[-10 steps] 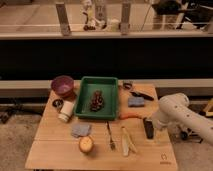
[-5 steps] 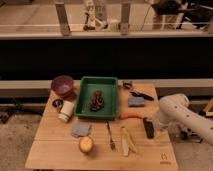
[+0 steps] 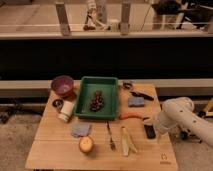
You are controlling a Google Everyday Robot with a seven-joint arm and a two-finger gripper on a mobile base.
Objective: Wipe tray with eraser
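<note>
The dark-green tray point(image 3: 82, 100) lies at the back middle of the wooden table, with a dark bunch of something point(image 3: 96, 100) inside it. The eraser point(image 3: 149, 131), a small black oblong block, lies on the table to the right of the tray, near the right front. My gripper point(image 3: 151, 124) is at the end of the white arm point(image 3: 176, 114), low over the table and right at the eraser. It does not hold the eraser.
A purple bowl point(image 3: 62, 85), a white cup point(image 3: 66, 110) and a small dark round item point(image 3: 57, 103) stand left of the tray. Grey-blue pads point(image 3: 80, 130) point(image 3: 135, 101), an orange fruit point(image 3: 86, 144), a fork point(image 3: 110, 136), a banana point(image 3: 127, 142), a carrot point(image 3: 131, 116) and a black-handled tool point(image 3: 140, 94) lie around.
</note>
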